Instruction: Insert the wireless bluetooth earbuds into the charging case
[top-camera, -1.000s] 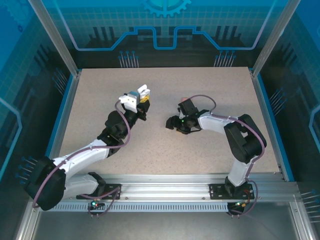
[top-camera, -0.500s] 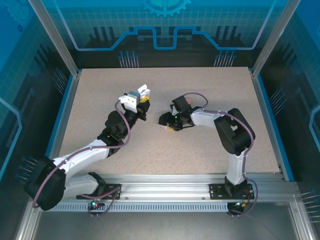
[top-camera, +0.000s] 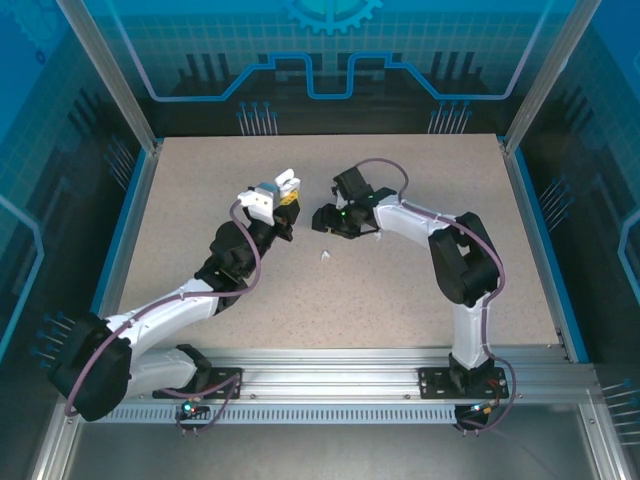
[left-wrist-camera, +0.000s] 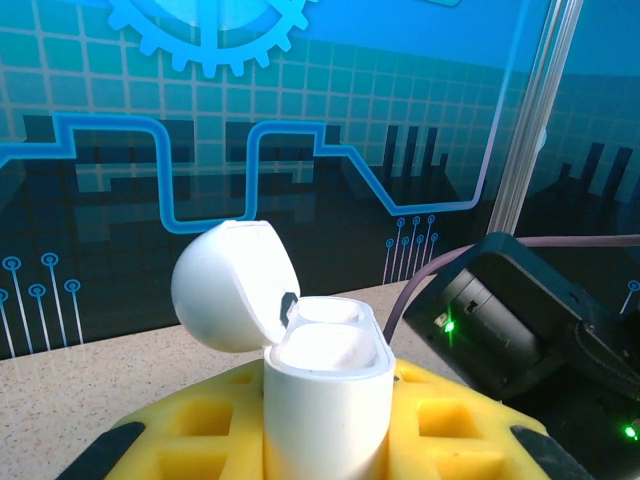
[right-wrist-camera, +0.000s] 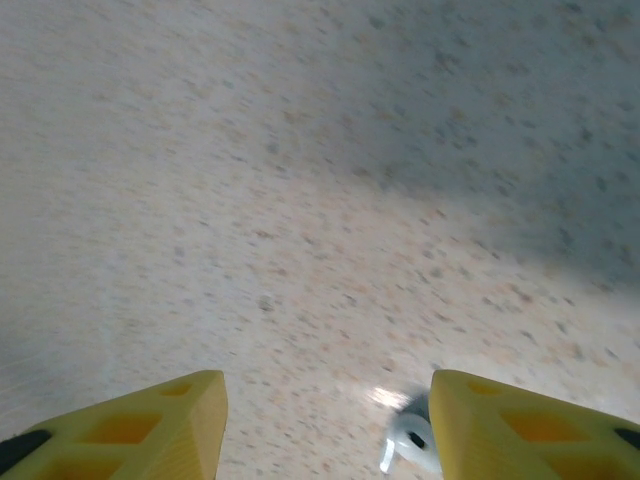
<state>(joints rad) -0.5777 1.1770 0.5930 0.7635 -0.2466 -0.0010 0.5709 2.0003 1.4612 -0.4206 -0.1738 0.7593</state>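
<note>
Swinging left and away from its base since a second earlier, the right arm (top-camera: 440, 235) had carried the right hand (top-camera: 323, 218) close to the left hand (top-camera: 283, 196), while the left arm (top-camera: 200, 290) had not shifted. From above, one white earbud (top-camera: 324, 257) lay alone on the tabletop (top-camera: 420, 170), apart from both hands, on the base side of the right hand. The charging case (top-camera: 287, 181) was held raised. On the left wrist camera, the left hand (left-wrist-camera: 325, 425) was pressed together on the charging case (left-wrist-camera: 325, 385), a glossy white pebble standing upright with its lid (left-wrist-camera: 232, 285) flipped back. Whether its wells held anything could not be told. The right arm (left-wrist-camera: 500, 325) loomed just beside it. On the right wrist camera, the right hand (right-wrist-camera: 325, 392) was spread and pinching nothing, and the white earbud (right-wrist-camera: 410, 440) was a small blurred curl on the tabletop (right-wrist-camera: 300, 180). The case seemed ready, but this earbud looked still to be picked up and seated.
</note>
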